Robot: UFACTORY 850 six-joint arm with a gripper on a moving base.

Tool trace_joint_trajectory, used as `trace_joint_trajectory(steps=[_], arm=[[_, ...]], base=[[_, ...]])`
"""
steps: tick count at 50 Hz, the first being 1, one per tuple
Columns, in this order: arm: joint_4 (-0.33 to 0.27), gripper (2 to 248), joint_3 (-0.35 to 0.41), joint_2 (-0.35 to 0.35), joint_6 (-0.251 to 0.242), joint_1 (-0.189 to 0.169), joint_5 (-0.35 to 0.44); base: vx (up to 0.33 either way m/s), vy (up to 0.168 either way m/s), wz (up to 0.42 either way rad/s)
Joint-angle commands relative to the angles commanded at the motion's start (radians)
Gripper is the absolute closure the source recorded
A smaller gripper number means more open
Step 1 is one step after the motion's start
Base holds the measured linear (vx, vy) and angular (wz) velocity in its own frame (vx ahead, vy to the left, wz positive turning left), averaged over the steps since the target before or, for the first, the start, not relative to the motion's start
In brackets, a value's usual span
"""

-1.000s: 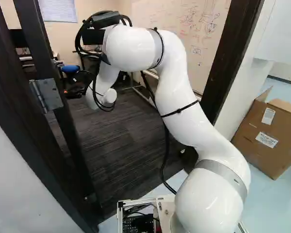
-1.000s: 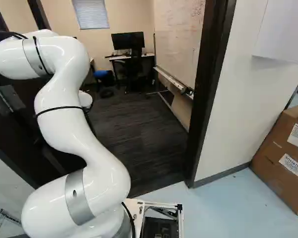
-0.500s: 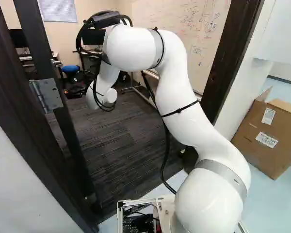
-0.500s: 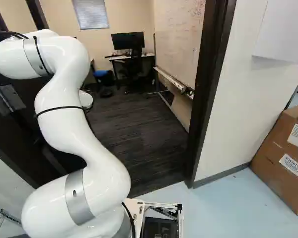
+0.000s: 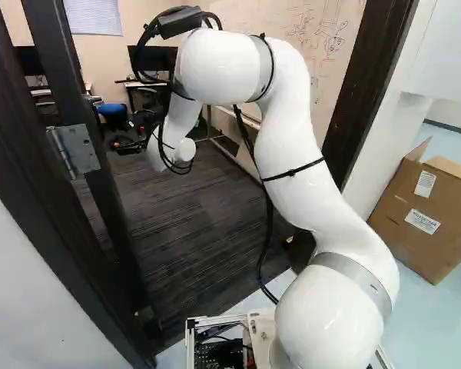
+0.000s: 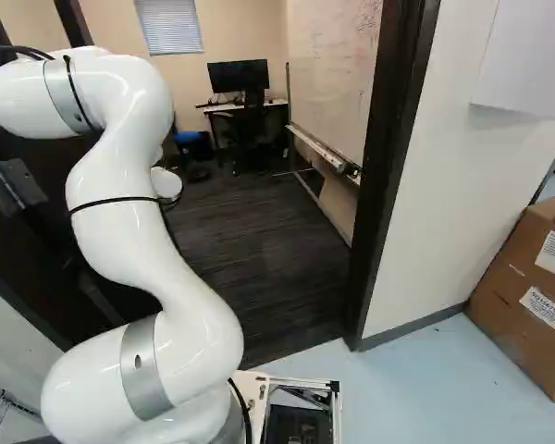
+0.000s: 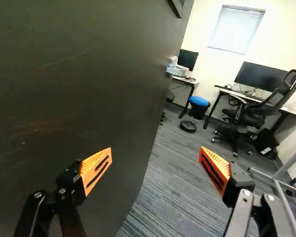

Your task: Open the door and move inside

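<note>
Door (image 5: 55,69) open, running down left side of left base view. Gripper (image 5: 123,144) upper left there, fingers spread wide; wrist view has door face alongside one finger, blue stool (image 7: 199,101) ahead. Cardboard box (image 5: 426,215) at right.

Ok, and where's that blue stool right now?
Ahead of the gripper in the wrist view, the blue-topped stool stands between the open door and the black office chair.
</note>
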Motion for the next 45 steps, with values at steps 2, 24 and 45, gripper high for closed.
trace_joint_trajectory(steps=[2, 24, 45], arm=[[0.0, 3, 0.006, 0.004, 0.0, -0.005, 0.0], [0.003, 3, 0.043, 0.032, 0.0, -0.029, 0.0], [0.021, 3, 0.095, 0.076, 0.0, -0.053, -0.003]], base=[[0.0, 0.0, 0.0], [0.0, 0.0, 0.0], [0.0, 0.0, 0.0]])
